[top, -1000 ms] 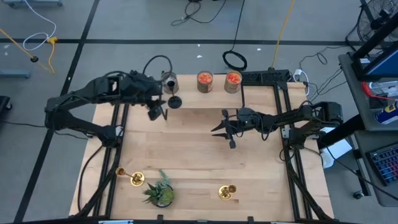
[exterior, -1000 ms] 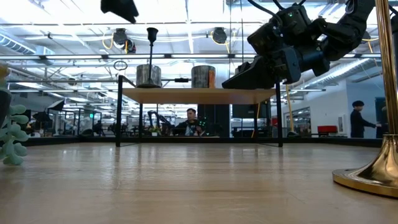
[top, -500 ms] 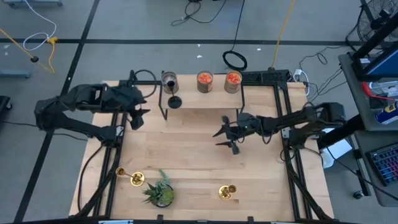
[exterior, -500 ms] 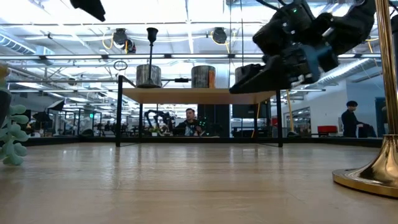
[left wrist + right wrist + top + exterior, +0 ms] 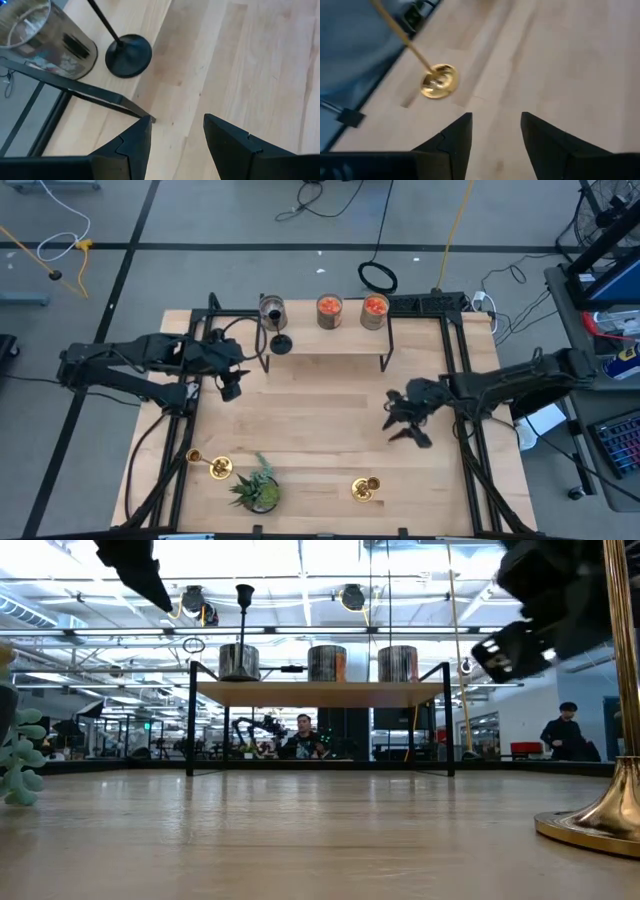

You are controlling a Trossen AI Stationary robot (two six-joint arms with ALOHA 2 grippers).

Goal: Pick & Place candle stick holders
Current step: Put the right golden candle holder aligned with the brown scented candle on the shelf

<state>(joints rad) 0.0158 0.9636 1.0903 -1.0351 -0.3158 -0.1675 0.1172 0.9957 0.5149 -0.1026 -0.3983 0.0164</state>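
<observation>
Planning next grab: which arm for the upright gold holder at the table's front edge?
Right, likely. The right gripper hangs open nearest the upright gold candle stick holder, its wrist camera facing it. The left gripper sits by the far shelf.

Three jars stand in a row on a raised shelf (image 5: 330, 340) at the table's (image 5: 320, 440) far edge: a grey jar (image 5: 272, 310) and two orange jars (image 5: 330, 310) (image 5: 375, 309). A green plant (image 5: 258, 485) sits near the front edge.
</observation>
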